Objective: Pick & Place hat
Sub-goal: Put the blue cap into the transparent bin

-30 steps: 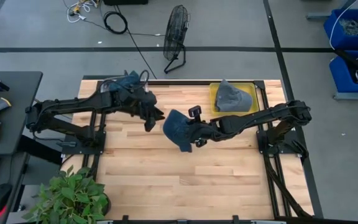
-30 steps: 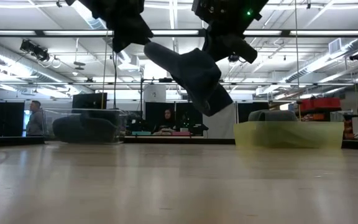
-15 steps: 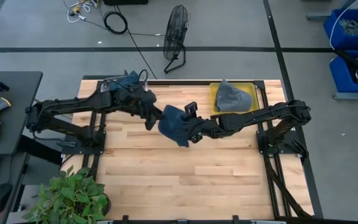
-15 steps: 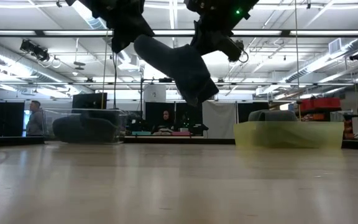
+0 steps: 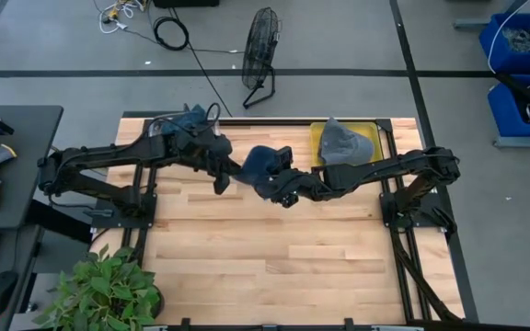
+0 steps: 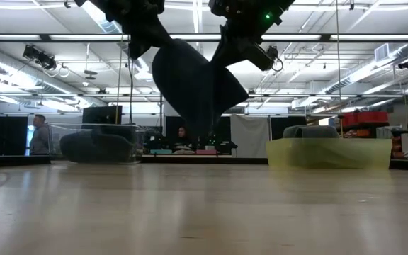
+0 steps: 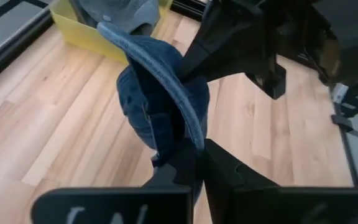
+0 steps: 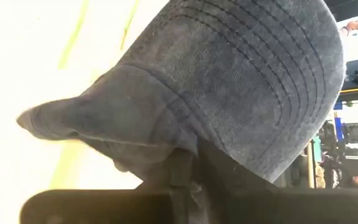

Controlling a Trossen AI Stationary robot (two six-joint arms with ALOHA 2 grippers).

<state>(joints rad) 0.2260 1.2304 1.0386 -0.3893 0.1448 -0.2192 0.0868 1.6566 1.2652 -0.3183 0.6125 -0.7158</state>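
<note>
Beside the yellow tray (image 5: pixel 317 138), toward the worktop's middle, I hold the blue hat (image 5: pixel 261 169) up in the air with both arms. My right end effector (image 5: pixel 286 188) is pinched on its fabric, and in the left wrist view my left end effector (image 7: pixel 194 163) is pressed together on the hat's lower edge. Over the last second I carried the hat away from the tray's side of the worktop (image 5: pixel 274 257) and up against my left arm, which barely moved. Now the hat hangs with its crown down instead of trailing from one end effector. I judge this to be a hand-over, or a two-armed straightening, rather than the placing itself.

A grey hat (image 5: pixel 344 143) already lies in the tray. Away from the tray, the near half of the worktop is bare wood with ample room to set down. Toward the tray, my right arm crosses just beside its near rim, so clearance there is tight.
</note>
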